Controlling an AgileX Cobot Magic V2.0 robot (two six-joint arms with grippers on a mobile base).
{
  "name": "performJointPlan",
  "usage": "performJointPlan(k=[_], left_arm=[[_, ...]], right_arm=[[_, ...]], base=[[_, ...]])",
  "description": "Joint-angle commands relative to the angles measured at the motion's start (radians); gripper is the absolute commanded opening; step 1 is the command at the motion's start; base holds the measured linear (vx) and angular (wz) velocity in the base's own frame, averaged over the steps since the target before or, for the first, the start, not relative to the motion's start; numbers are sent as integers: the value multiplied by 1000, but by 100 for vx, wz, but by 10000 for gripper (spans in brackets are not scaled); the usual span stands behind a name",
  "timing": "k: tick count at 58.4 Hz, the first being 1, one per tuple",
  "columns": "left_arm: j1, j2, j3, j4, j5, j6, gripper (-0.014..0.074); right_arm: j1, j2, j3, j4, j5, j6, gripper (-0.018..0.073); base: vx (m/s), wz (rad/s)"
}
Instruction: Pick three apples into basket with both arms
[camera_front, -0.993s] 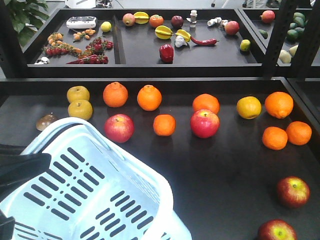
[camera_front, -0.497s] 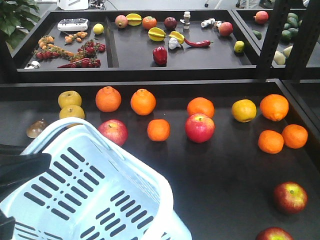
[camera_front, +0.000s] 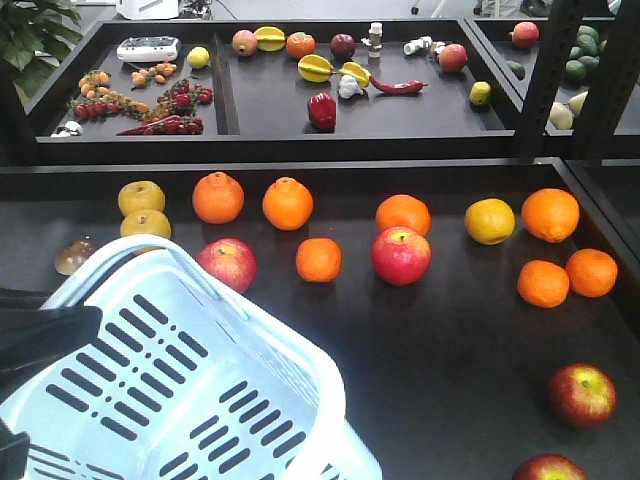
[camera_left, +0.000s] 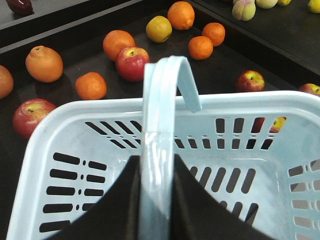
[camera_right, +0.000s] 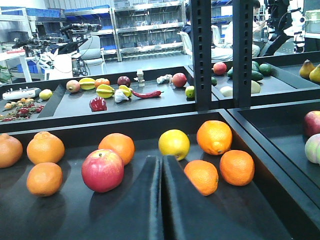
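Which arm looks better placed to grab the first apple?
Right. The left gripper is clamped around the handle of the basket, so it seems occupied. The right gripper holds nothing and faces a red apple just ahead of it.

The pale blue slotted basket (camera_front: 280, 335) tilts at front left, red apples (camera_front: 401, 255) lying loose outside it.

The basket (camera_front: 260, 340) runs off the front view's bottom and left edges. The lowest apple (camera_front: 548, 468) is cut by the bottom edge. From the left wrist, a hidden apple (camera_left: 278, 124) shows only through slots.
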Motion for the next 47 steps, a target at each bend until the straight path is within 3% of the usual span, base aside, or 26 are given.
performJointPlan(k=[1, 47], left_arm=[[-5, -4, -30, -10, -91, -14, -6], [-5, -4, -30, -10, -91, -14, -6]], right_arm=[[-3, -12, 13, -8, -74, -8, -5], [-3, -12, 13, -8, -74, -8, -5]], base=[[0, 0], [0, 0]])
